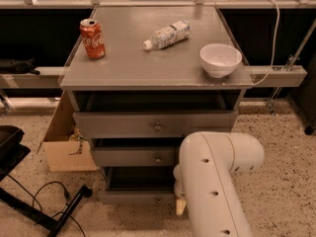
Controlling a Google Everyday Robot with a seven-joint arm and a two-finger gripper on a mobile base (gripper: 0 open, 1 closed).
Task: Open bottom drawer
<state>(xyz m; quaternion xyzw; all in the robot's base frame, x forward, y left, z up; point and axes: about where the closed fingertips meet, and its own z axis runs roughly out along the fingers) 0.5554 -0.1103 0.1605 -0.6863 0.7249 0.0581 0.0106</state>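
The grey cabinet [148,68] has three drawers stacked one under the other. The bottom drawer [133,197] is the lowest, narrow grey front near the floor, with a small brass knob [158,200]. A dark gap shows above its front. My white arm [217,181] comes in from the lower right and covers the drawer's right end. My gripper [179,204] sits low at the right end of the bottom drawer's front, just right of the knob and mostly hidden behind the arm.
On the cabinet top stand a red soda can [93,38], a plastic bottle [167,34] lying on its side, and a white bowl [220,59]. A cardboard box [66,149] stands left of the cabinet. A black stand and cable [54,206] lie on the floor at left.
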